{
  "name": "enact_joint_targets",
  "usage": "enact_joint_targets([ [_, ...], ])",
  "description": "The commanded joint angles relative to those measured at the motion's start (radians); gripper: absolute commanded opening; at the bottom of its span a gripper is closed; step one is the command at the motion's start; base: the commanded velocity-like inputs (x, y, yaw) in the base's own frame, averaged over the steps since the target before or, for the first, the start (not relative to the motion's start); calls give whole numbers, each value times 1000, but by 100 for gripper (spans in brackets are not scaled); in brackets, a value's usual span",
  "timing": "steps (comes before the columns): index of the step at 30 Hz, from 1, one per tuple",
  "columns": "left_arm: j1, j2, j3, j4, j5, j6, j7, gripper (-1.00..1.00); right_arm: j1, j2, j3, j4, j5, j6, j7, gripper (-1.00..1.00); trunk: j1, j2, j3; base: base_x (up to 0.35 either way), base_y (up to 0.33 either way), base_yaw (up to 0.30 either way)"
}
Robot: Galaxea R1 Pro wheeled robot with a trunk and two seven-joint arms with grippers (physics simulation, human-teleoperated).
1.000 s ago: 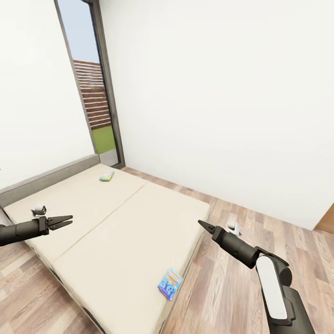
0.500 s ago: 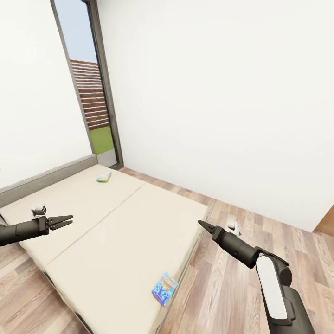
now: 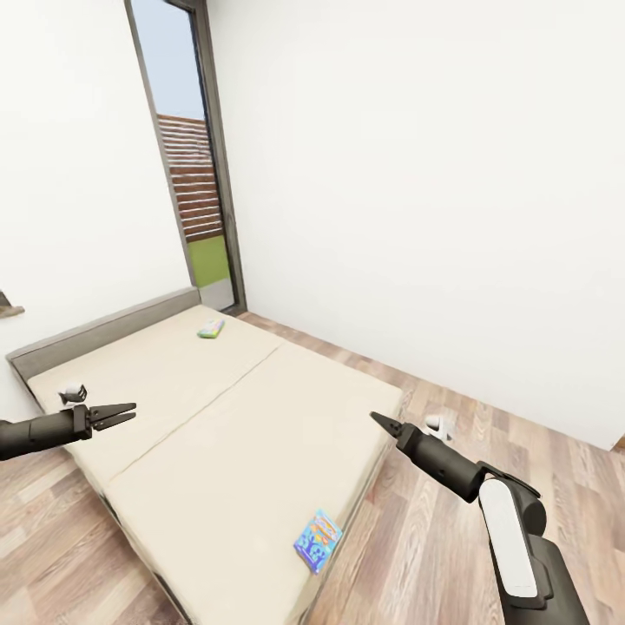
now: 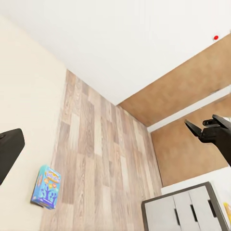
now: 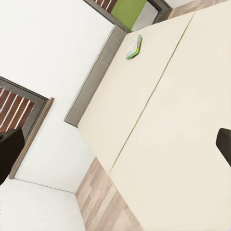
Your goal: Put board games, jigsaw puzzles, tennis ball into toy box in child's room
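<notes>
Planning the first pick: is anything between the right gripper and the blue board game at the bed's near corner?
Nothing visible blocks it. The blue board game lies flat at the bed's near corner, with only bare mattress around it. The right gripper hangs in open air above it, slightly toward the wooden floor.

Camera swings: whole scene shifts toward 3 o'clock. Bed [image 3: 217,417], green board game [image 3: 211,328], blue board game [image 3: 318,541] slide with it. Window frame [image 3: 9,305] enters at 9 o'clock.
</notes>
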Motion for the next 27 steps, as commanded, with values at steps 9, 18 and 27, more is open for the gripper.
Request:
enact_joint_targets([
  [9,-2,0,0,0,-1,11,-4,100,-1,1,-3,-1,4,6,7,100,1,-2,-2,0,-140,77],
  [18,-1,0,0,0,-1,11,-4,100,-1,1,-3,-1,4,6,7,100,1,-2,-2,0,-63,85],
  [27,-1,-1,0,-1,-1,11,-4,100,-1,1,-3,-1,4,6,7,100,1,-2,-2,0,-258,47],
])
